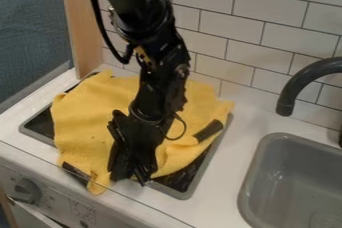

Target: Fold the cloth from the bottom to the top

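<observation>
Yellow cloth (87,117), soft, matte and rumpled, lies across the flat grey-rimmed stove (184,195), one tapered corner past its front rim. Black angular tool (132,178) low at stove's front edge, can't tell if clenched or released.
</observation>
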Controlling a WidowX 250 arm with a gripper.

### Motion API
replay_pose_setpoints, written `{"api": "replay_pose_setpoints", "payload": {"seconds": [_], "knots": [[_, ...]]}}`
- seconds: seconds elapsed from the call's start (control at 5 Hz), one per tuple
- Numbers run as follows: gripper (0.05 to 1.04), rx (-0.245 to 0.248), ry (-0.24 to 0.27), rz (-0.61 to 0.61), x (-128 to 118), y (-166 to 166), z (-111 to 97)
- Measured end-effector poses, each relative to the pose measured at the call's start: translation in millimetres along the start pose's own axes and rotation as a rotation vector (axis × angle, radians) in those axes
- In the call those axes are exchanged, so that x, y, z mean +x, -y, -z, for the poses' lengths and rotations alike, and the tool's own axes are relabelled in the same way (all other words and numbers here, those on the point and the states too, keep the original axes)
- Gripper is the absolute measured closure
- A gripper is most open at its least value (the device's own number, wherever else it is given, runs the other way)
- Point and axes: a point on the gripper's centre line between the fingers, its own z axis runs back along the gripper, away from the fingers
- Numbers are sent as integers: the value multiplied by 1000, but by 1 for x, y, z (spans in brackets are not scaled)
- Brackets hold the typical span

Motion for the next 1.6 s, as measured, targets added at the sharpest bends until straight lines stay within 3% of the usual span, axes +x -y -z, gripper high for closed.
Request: {"api": "replay_pose_setpoints", "payload": {"seconds": [0.6, 1.2, 1.6], "knots": [[1035, -93, 54, -85, -12, -31, -31], [1035, -101, 166, -124, 29, -69, -84], [1035, -129, 156, -130, 78, -101, -88]]}}
